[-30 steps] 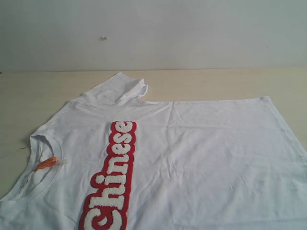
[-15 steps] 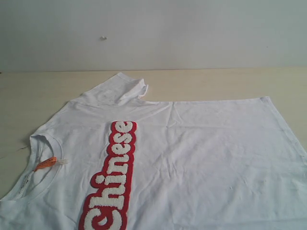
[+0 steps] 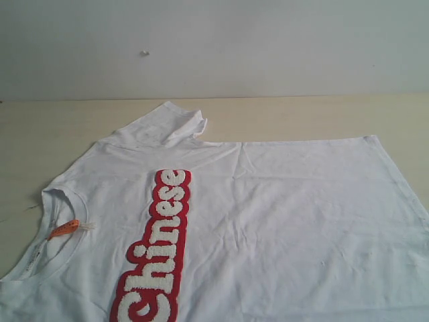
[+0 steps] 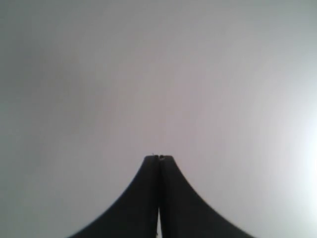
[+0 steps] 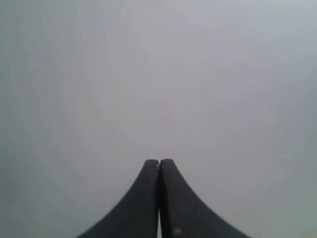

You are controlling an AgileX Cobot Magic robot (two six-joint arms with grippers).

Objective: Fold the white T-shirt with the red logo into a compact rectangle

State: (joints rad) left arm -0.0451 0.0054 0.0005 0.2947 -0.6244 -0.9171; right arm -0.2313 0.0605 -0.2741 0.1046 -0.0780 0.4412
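Left gripper (image 4: 158,157) and right gripper (image 5: 159,160) are pinched closed, empty; on the white T-shirt (image 3: 281,221), I'd grab the eleven-o'clock sleeve (image 3: 164,125) cleanly, folding toward the red logo (image 3: 157,251)

White T-shirt (image 3: 281,221) (unfolded) lies flat on pale wooden table (image 3: 40,134).

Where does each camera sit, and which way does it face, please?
Exterior: off the arms, angled down over the T-shirt and logo on the table, facing a wall; no robot part shows.
Left wrist: on the left arm, looking past the shut left pincer into blank grey.
Right wrist: likewise, past the shut right pincer.
Shared: both wrist views show no T-shirt.
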